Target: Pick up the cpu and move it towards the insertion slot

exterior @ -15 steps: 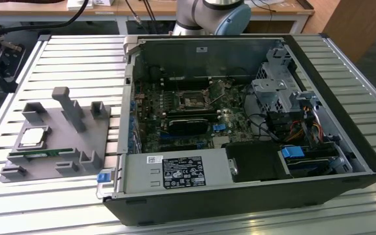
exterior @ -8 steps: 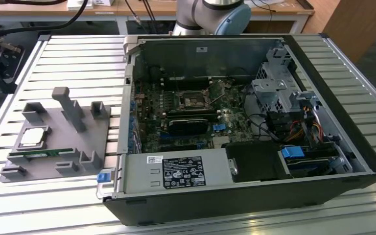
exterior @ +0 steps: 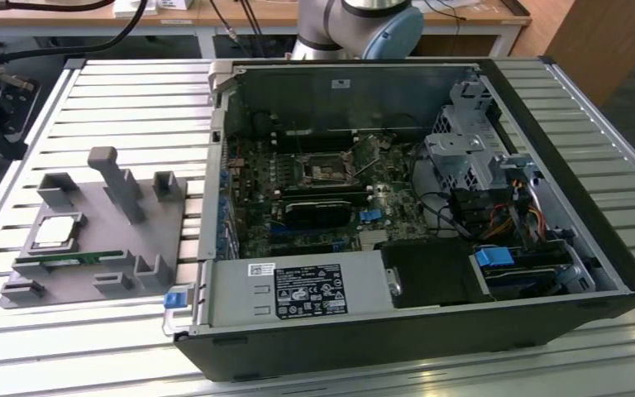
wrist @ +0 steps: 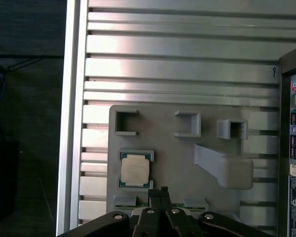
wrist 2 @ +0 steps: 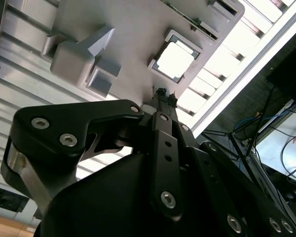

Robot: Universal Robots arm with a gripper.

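Parts: 1 cpu (exterior: 55, 232) on grey holder (wrist: 172, 163), 1 insertion slot (exterior: 327, 171)

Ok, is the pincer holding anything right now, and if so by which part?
Nothing is held. The pincer is shut with nothing between its tips; the cpu lies apart from it in its pocket on the grey holder.

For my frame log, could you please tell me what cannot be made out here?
Arm, exterior view: cut off by the top edge.
Memory stick, first wrist view: partly hidden behind the gripper.
Insertion slot, exterior view: too small to tell whether its frame is latched.
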